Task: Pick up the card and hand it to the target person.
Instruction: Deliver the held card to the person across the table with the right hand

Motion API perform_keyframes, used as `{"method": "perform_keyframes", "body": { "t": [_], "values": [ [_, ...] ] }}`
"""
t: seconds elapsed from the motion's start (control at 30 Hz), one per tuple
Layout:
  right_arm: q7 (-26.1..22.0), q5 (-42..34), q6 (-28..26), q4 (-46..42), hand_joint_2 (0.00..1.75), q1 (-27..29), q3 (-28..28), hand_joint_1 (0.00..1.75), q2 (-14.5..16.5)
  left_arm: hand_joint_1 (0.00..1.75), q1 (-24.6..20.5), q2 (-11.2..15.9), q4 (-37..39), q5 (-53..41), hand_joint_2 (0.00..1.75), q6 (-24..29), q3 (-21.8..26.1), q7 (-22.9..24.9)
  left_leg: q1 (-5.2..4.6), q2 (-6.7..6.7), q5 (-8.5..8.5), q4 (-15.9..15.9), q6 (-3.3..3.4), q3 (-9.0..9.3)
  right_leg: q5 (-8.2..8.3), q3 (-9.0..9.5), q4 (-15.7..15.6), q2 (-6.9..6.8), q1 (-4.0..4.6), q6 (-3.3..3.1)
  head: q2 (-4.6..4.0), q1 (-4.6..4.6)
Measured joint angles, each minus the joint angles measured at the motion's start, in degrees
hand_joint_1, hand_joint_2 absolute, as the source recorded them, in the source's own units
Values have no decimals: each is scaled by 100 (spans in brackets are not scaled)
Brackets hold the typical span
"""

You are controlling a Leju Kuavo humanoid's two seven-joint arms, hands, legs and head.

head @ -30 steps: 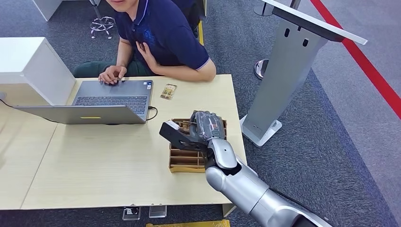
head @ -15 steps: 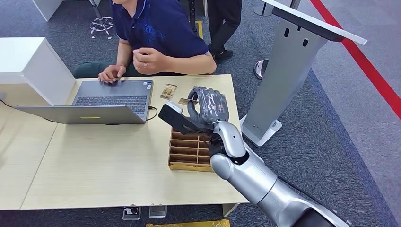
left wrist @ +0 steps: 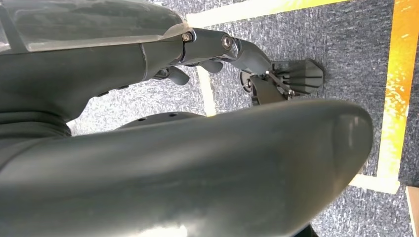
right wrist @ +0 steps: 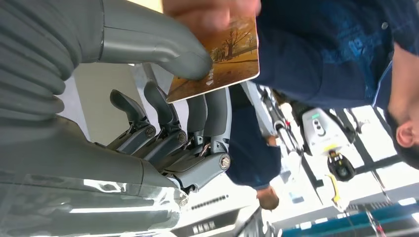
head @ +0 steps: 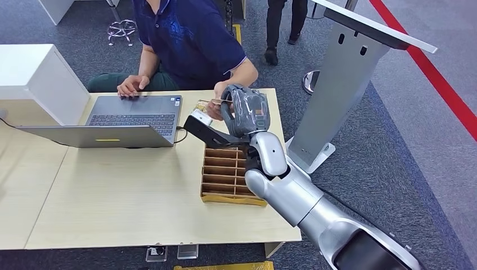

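the right robot hand [head: 246,112] is raised over the far edge of the pale wooden worktop [head: 124,197], its silver arm reaching in from the lower right. in the right wrist view the robot hand [right wrist: 163,94] pinches a brown-and-orange printed card [right wrist: 222,59] between its thick grey thumb and the darker fingers [right wrist: 197,128] curled behind it. the person's hand [right wrist: 212,11] grips the opposite edge of the same card, so both hold it at once. in the head view the card [head: 207,103] shows as a thin sliver just at the robot hand's fingertips, where the person's hand [head: 216,107] meets it.

the person in a dark blue polo shirt [head: 188,39] sits at the far side of the worktop, the other hand [head: 132,86] resting at the edge of an open grey laptop [head: 121,121]. a shallow brown cardboard tray with slotted compartments [head: 225,180] lies on the worktop directly beneath the right forearm. a grey metal stand with a slanted top [head: 343,84] stands on the grey carpet beside the worktop, and a red stripe [head: 444,84] runs across the floor beyond it.

the left robot hand [left wrist: 212,54] hangs above grey carpet marked with yellow lines; its fingers are extended, holding nothing.
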Motion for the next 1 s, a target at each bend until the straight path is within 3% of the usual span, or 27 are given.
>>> {"method": "perform_keyframes", "body": {
  "t": [0.07,0.2,0.37,0.53,0.8,1.0],
  "values": [
    [107,231,-110,84,175,-40,9,152,30,0,-2,-2,0,0,0,-7,-6,15,0,0,0,0,0,0,0,0,0,0,0,0,0,0],
    [424,741,-221,230,175,-87,34,0,78,0,-1,-4,0,-2,0,-43,-39,22,0,0,0,0,0,0,0,0,0,0,0,0,0,-1],
    [672,1211,-194,347,175,-93,73,0,108,0,1,-4,0,-2,0,-53,-84,16,0,0,0,0,0,0,0,0,0,0,0,0,0,-1],
    [487,955,-210,411,175,-82,75,0,112,0,2,-4,0,17,0,-52,-93,-4,0,0,0,0,0,1,0,0,0,0,0,0,0,-2],
    [-607,-899,-193,-49,175,321,-123,0,49,0,30,-2,0,103,0,-60,-93,-86,0,0,0,0,0,2,0,-3,-1,0,0,0,0,-2],
    [-1478,-2802,283,-972,175,1067,-372,0,-285,0,104,8,0,185,0,-98,-93,-165,0,0,-1,1,1,2,-1,-4,-4,0,0,0,0,-3]
  ]
}}
